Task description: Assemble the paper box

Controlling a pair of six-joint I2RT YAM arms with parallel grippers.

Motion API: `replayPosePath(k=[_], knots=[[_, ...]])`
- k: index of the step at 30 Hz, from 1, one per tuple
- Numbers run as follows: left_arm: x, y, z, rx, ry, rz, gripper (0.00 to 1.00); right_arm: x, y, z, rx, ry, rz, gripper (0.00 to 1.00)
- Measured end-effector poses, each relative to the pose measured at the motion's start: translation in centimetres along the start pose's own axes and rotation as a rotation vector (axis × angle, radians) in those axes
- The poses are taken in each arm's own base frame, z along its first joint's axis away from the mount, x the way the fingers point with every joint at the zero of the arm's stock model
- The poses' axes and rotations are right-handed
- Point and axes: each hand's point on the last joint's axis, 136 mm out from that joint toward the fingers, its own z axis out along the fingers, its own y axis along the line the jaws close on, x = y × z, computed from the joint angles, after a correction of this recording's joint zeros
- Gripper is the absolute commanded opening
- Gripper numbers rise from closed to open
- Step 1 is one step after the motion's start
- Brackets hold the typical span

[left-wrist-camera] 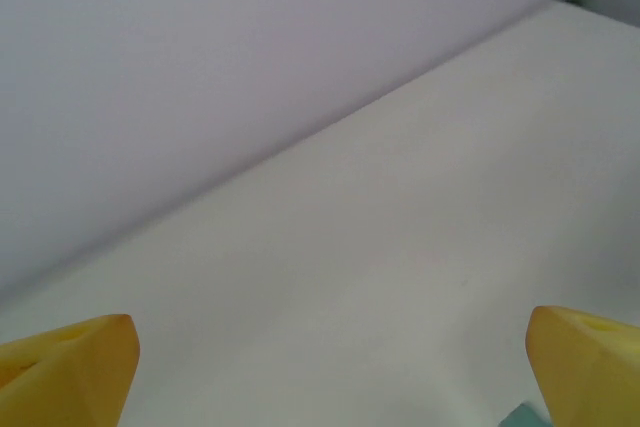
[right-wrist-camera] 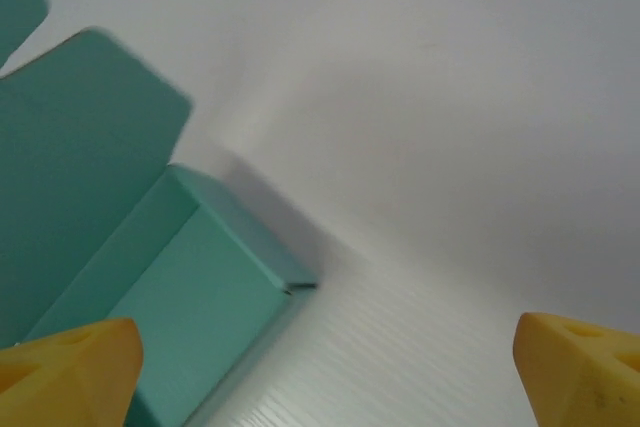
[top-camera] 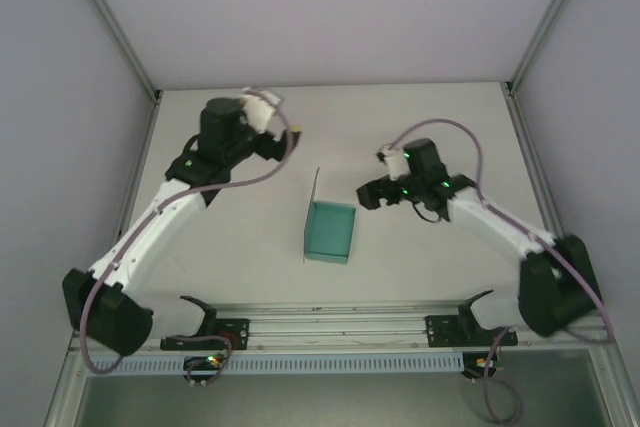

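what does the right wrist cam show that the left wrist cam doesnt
Right wrist: the paper box up close, an open teal tray with a flap standing up at its left, sitting on the table with nothing gripping it.
Left wrist: the pale back wall meeting the table, plus a tiny teal sliver at the bottom edge, likely a corner of the box.
Both: the white table and an open gripper at the bottom of the frame, the right gripper and the left gripper, each holding nothing.
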Motion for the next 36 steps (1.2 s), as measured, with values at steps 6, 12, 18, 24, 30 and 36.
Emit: replayPosePath(k=[6,12,18,24,30,36], knots=[[14.5,4.5,-0.1,-0.175,0.274,-0.384,1.0,-0.2,2.3,7.5,-0.08,0.153,-0.155,0.81],[18.0,4.6,-0.6,-0.194,0.348,-0.508,1.0,3.0,2.8,11.3,-0.118,0.27,-0.154,0.63],[17.1,3.7,0.2,-0.13,0.291,-0.568,1.0,3.8,2.5,12.0,-0.091,0.274,-0.116,0.26],[17.4,3.4,0.5,-0.132,0.304,-0.575,1.0,4.5,0.1,11.1,0.129,0.23,-0.002,0.15],[16.5,3.0,0.6,-0.146,0.296,-0.545,1.0,6.3,-1.7,8.4,0.417,0.17,0.227,0.2],[15.6,2.6,0.7,-0.123,0.28,-0.508,1.0,8.2,-0.5,6.5,0.602,0.17,0.286,0.36]])
